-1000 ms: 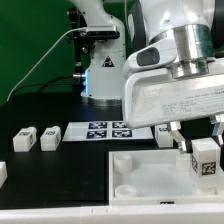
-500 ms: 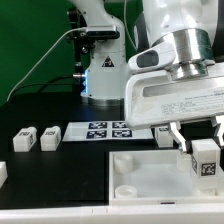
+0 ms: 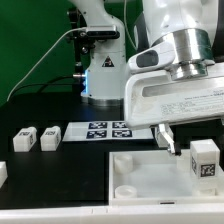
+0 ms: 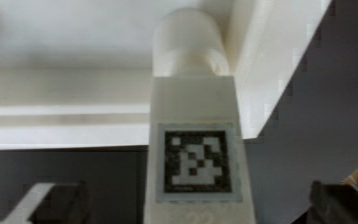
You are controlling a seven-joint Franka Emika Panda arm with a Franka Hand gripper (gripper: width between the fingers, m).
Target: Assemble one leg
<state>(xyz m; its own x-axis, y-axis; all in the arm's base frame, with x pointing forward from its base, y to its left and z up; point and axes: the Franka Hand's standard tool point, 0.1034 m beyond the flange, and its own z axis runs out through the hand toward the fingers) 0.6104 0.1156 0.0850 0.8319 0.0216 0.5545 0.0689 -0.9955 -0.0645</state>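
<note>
A white leg [image 3: 205,158] with a marker tag stands upright on the near right corner of the large white tray [image 3: 130,165], in the exterior view. My gripper [image 3: 197,145] hangs right over it, open, with the leg between the spread fingers and not touching them. In the wrist view the leg [image 4: 197,130] runs down the middle, tag facing the camera, with its rounded end against the tray [image 4: 69,90]. The dark fingers [image 4: 51,205] stand well apart on either side of it, around the gripper's middle [image 4: 201,205].
Two more legs [image 3: 24,140] [image 3: 49,137] lie on the black table at the exterior view's left, and a third [image 3: 2,172] shows at the left edge. The marker board [image 3: 110,130] lies behind the tray. The arm's base [image 3: 100,70] stands at the back.
The fingers have spread apart and let go of the leg. The leg stays upright in the same place on the tray's corner.
</note>
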